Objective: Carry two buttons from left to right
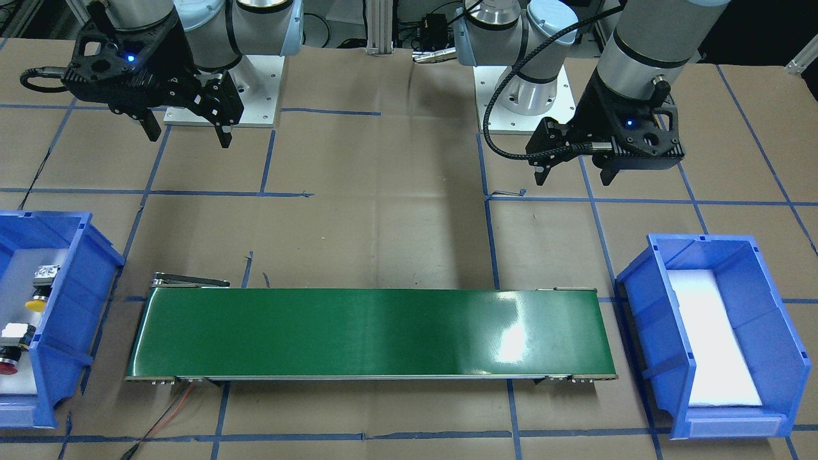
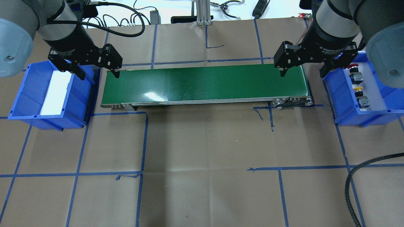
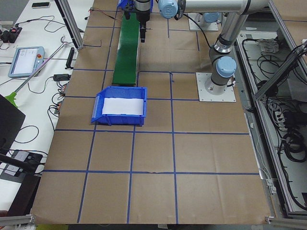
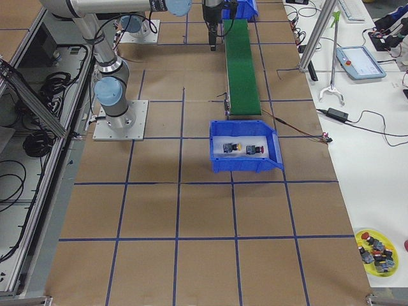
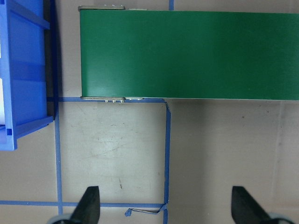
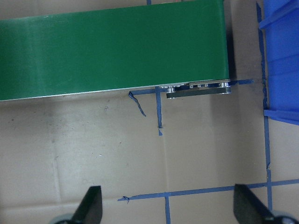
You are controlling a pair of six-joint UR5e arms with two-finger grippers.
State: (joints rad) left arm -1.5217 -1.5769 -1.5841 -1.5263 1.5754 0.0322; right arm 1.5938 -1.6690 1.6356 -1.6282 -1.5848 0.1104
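Left end effector (image 2: 99, 75): wide open, empty, above the counter (image 2: 205, 142) near the conveyor belt (image 2: 205, 83)'s left end. Right end effector (image 2: 302, 75): same spread, empty, near the belt's right end. Yellow-capped button (image 2: 358, 90) and red-capped button (image 2: 353, 66): apart, inside the blue bin (image 2: 344, 107) at the robot's right.

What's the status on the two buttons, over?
Left gripper and right gripper hovering, jaws open, empty. Yellow button and red button both in the blue bin at robot's right. Nothing seen blocking the conveyor belt.
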